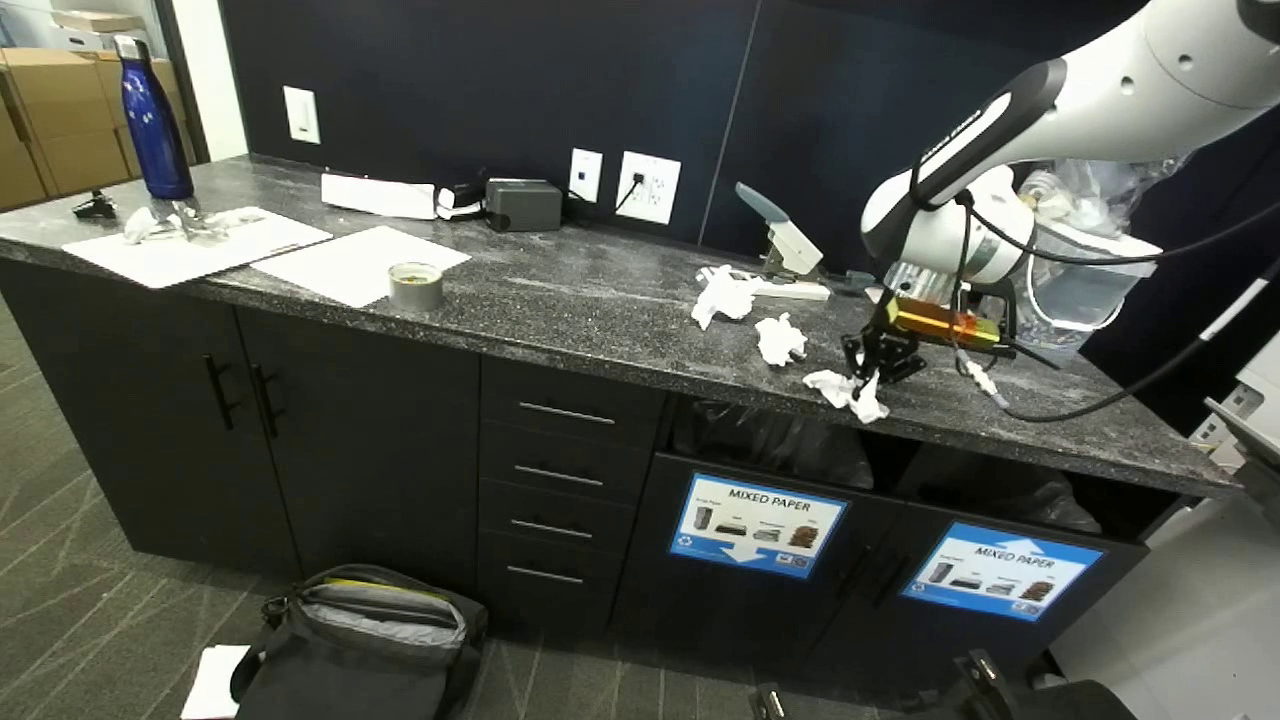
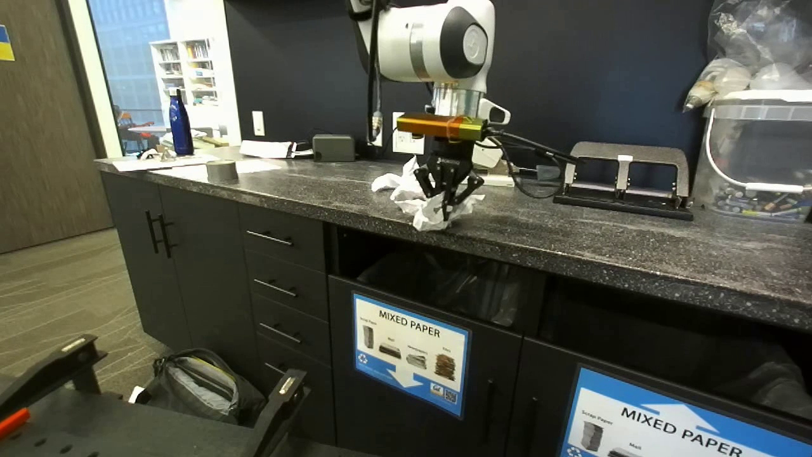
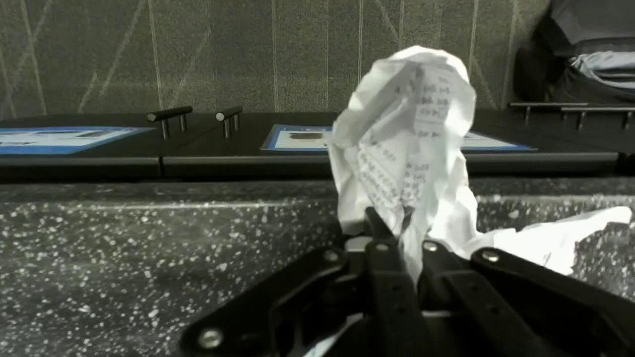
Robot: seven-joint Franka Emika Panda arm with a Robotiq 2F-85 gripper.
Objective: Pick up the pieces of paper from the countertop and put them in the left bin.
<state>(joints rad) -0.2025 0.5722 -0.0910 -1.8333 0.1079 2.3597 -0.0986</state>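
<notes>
My gripper [image 1: 868, 378] is low over the front edge of the dark speckled countertop [image 1: 560, 310]. In the wrist view the gripper [image 3: 403, 238] is shut on a crumpled white paper piece [image 3: 412, 134] with print on it. This piece also shows in both exterior views [image 1: 868, 402] [image 2: 431, 216]. Two more crumpled paper pieces [image 1: 780, 340] [image 1: 725, 297] lie beside it; in an exterior view they overlap behind the gripper [image 2: 446, 209]. The left bin [image 1: 720, 610], with its label and dark slot, is below the countertop edge and also shows in an exterior view [image 2: 495, 352].
A stapler [image 1: 790, 245] stands behind the paper. A hole punch [image 2: 622, 174] and a clear bucket [image 2: 729, 152] stand to the right. A grey roll [image 1: 415, 290], flat sheets [image 1: 350, 265] and a blue bottle [image 1: 155, 130] are on the left. The right bin [image 1: 900, 650] adjoins.
</notes>
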